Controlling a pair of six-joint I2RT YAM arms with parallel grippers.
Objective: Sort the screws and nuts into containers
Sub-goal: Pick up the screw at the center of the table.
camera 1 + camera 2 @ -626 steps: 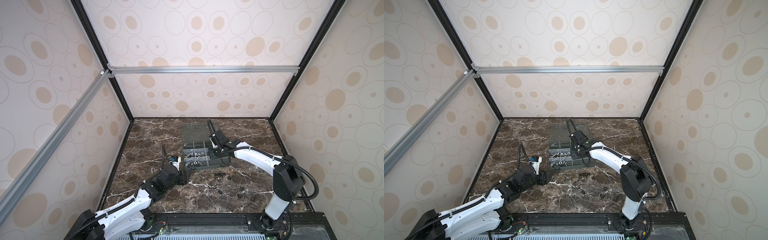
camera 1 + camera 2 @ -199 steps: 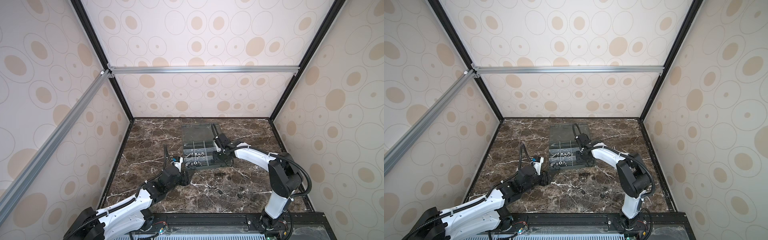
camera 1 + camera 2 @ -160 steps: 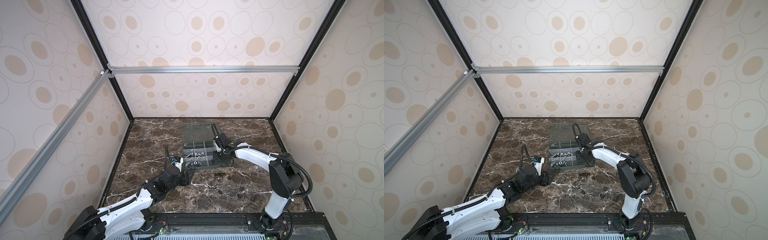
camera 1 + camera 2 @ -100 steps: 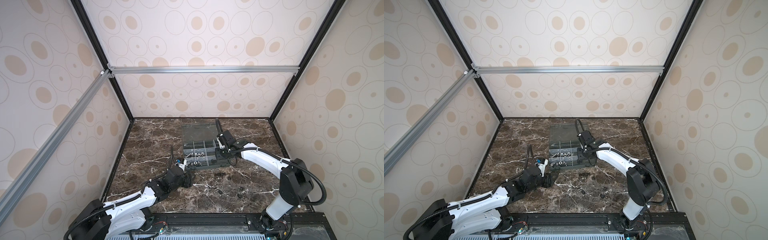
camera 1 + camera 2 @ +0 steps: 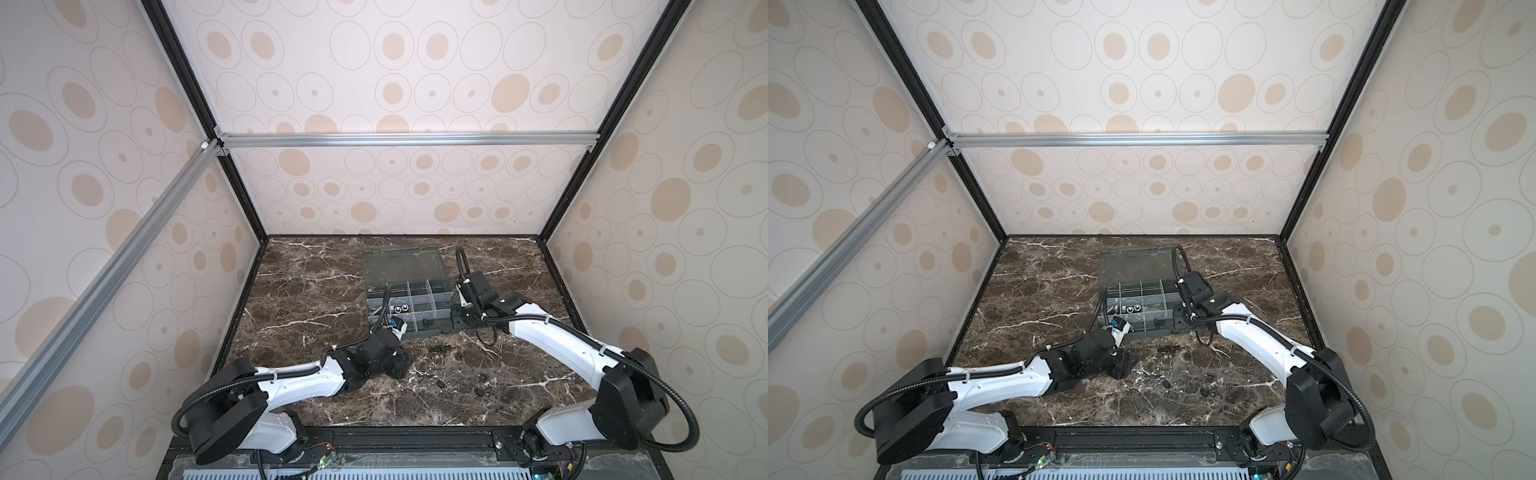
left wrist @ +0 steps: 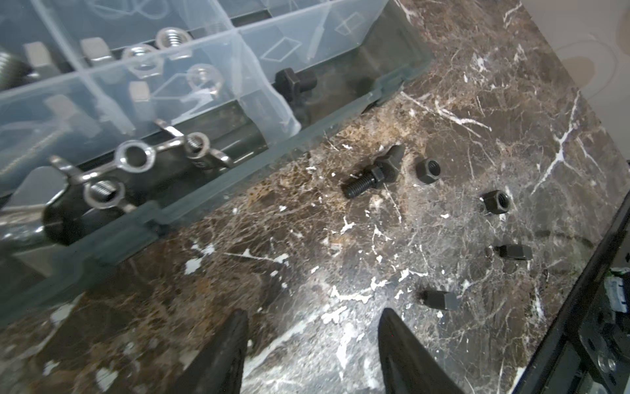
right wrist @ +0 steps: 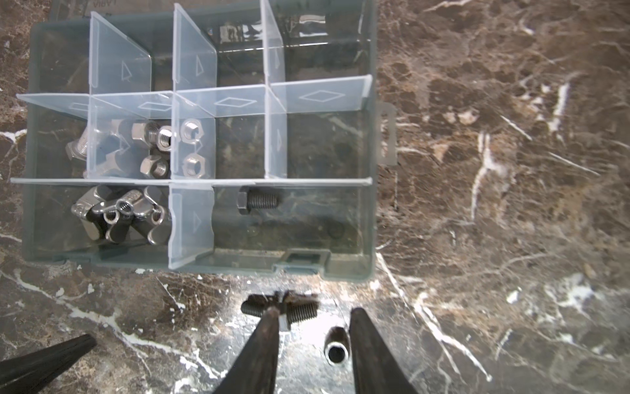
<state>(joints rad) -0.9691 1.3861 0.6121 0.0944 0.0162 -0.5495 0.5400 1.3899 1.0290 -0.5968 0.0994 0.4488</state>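
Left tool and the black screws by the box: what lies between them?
Nothing: the left wrist view shows bare marble from the left tool to the black screws. A black nut lies off to the side.

You're seeing silver nuts sitting in grey organiser box, mid-frame; blk screws & blk nuts lying loose just below it.

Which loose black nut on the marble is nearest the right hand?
The nut beside the black screw, framed between the right hand's fingers; the others lie farther from the box.
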